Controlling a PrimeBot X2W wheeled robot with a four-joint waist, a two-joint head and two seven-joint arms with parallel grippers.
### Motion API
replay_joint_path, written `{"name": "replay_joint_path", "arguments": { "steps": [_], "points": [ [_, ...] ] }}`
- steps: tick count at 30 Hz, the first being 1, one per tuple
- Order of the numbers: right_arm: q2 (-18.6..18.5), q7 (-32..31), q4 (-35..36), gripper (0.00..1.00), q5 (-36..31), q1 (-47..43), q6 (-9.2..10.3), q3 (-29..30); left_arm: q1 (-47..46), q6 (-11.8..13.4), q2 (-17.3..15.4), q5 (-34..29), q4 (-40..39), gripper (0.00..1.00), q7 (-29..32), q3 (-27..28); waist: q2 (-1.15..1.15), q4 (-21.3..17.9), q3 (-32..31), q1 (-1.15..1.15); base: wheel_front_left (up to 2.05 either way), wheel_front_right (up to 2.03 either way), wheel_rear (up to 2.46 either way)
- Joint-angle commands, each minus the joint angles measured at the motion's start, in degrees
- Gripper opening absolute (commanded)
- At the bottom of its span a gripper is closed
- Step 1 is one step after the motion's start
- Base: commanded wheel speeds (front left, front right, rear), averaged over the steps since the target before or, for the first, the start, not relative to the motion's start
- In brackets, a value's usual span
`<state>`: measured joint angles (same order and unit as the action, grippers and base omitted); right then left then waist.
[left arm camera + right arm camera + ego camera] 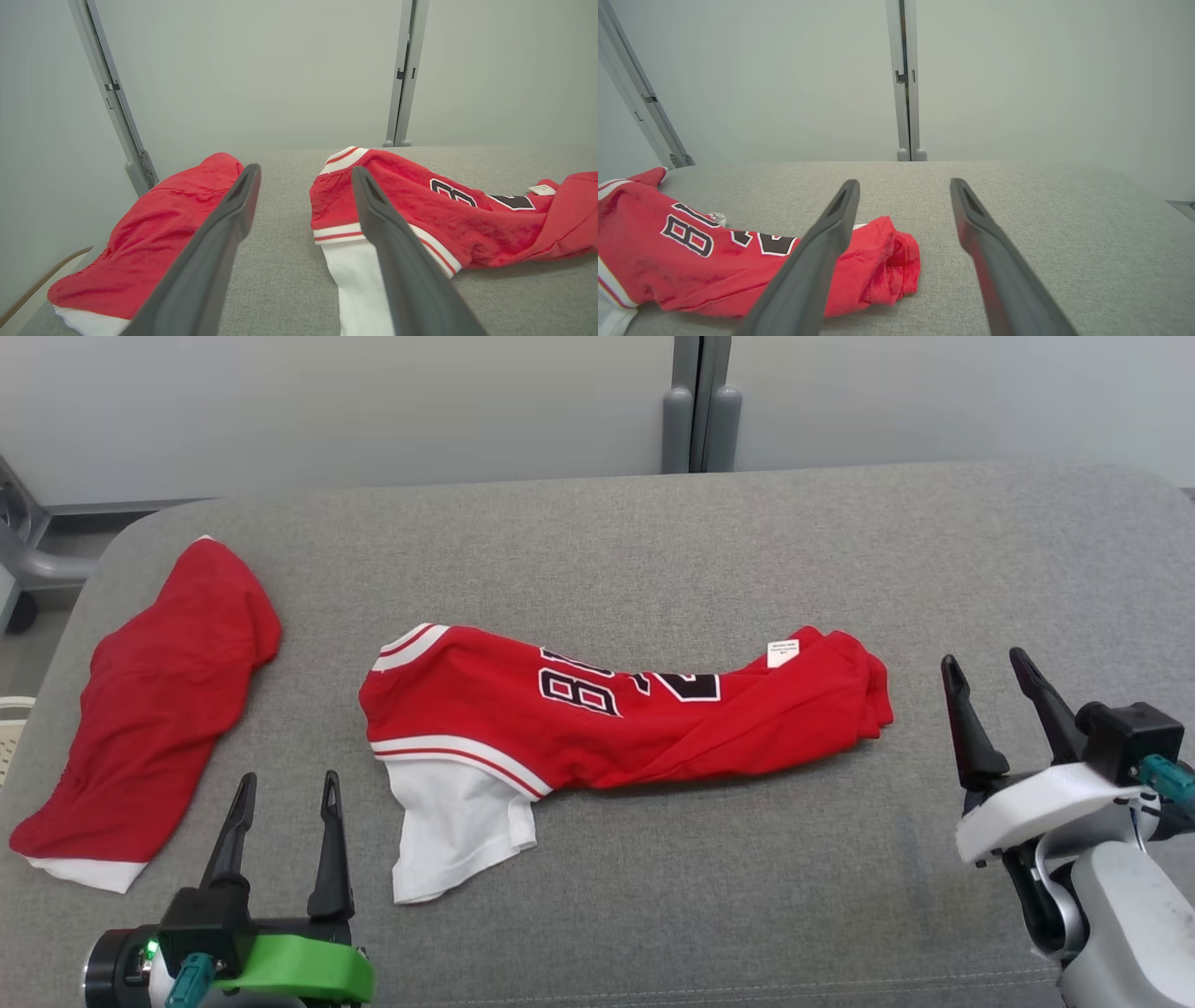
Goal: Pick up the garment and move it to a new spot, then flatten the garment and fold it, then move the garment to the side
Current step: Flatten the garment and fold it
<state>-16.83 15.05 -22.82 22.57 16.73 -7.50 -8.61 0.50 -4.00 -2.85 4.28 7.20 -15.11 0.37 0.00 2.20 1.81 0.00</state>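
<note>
Grey padded tabletop (653, 541) carries the red jersey (672, 737) bunched and unfolded between the left gripper (288, 784) and right gripper (985, 663), both with fingers spread wide and empty; flattening, folding and setting aside all look undone.

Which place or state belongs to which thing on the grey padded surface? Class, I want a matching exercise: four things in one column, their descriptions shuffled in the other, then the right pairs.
Things
1. red jersey with black-and-white numbers and a white sleeve
2. plain red garment with a white hem
3. left gripper, dark fingers, green collar
4. right gripper, dark fingers, white mount

Descriptions
A. open, beyond the jersey's bunched end
B. at the left end of the grey padded surface
C. crumpled across the middle
D. open, facing the gap between the two garments

Pairs: 1-C, 2-B, 3-D, 4-A
</note>
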Motion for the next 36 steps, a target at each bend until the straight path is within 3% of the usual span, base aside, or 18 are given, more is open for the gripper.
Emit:
{"name": "replay_joint_path", "arguments": {
  "steps": [1,12,22,36],
  "points": [
    [0.60,0.19,1.75,1.00,-1.08,-2.13,0.02,0.74,0.84,0.03,-0.13,-0.52,-0.23,1.00,-0.01,0.42,0.00,-0.66,-0.95,0.00,0.00,0.00,0.00],
    [2.75,0.18,9.22,1.00,-3.95,-10.21,0.02,3.88,3.76,0.62,-0.75,-0.95,-0.53,1.00,-0.01,2.53,0.00,-2.49,-2.54,0.00,0.00,0.00,0.00],
    [4.04,0.19,8.00,1.00,-2.44,-12.81,0.02,5.23,4.96,1.20,-2.91,-1.11,2.49,1.00,-0.01,3.97,0.00,-2.77,-3.46,0.00,0.00,0.00,0.00],
    [3.75,0.00,6.49,1.00,-1.01,-12.86,0.02,3.25,5.27,0.50,-3.16,-0.10,3.14,1.00,-0.01,3.66,0.00,-2.20,-3.57,0.00,0.00,0.00,0.00]
  ]
}}
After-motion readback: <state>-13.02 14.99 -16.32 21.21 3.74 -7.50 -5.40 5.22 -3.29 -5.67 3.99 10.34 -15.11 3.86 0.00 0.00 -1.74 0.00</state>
